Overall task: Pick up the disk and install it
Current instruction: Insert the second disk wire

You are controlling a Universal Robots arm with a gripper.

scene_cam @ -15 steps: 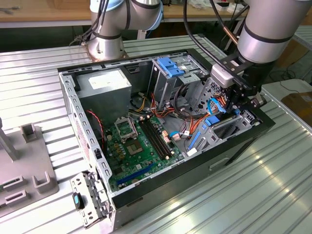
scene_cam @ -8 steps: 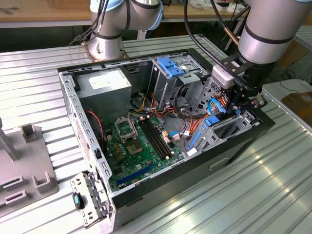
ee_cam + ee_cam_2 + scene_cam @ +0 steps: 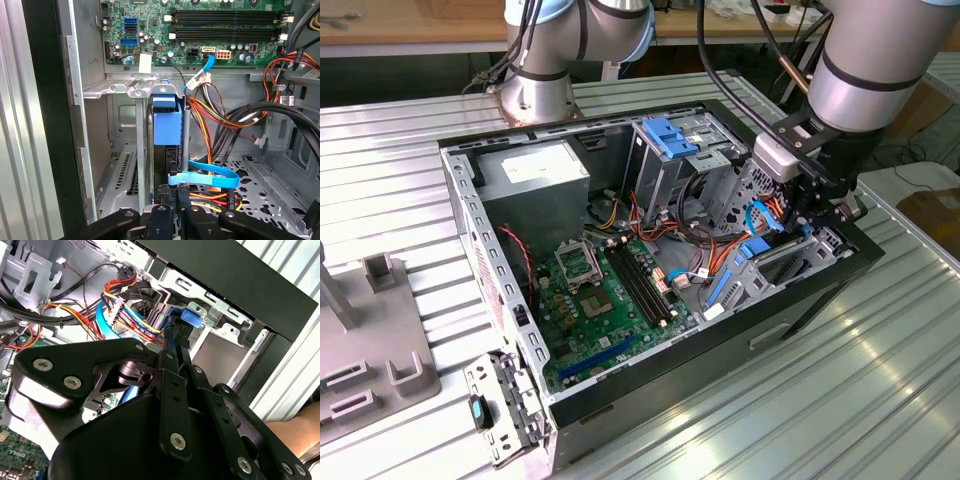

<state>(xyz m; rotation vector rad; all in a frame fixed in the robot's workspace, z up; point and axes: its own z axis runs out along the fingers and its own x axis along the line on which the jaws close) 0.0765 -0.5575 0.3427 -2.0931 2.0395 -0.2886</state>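
Disk (image 3: 166,125), dark grey with blue plastic rails, stands part-way into its metal bay (image 3: 125,91) (not fully seated), black gripper (image 3: 172,197) pinching its edge.

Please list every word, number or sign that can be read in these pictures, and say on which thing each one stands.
Nothing can be quoted.
grey box, its white label: printed lines, too small to read.
motherboard: white markings, too small to read.
white sticker on the motherboard: no readable text.
disk: no text seen on its blue carrier.
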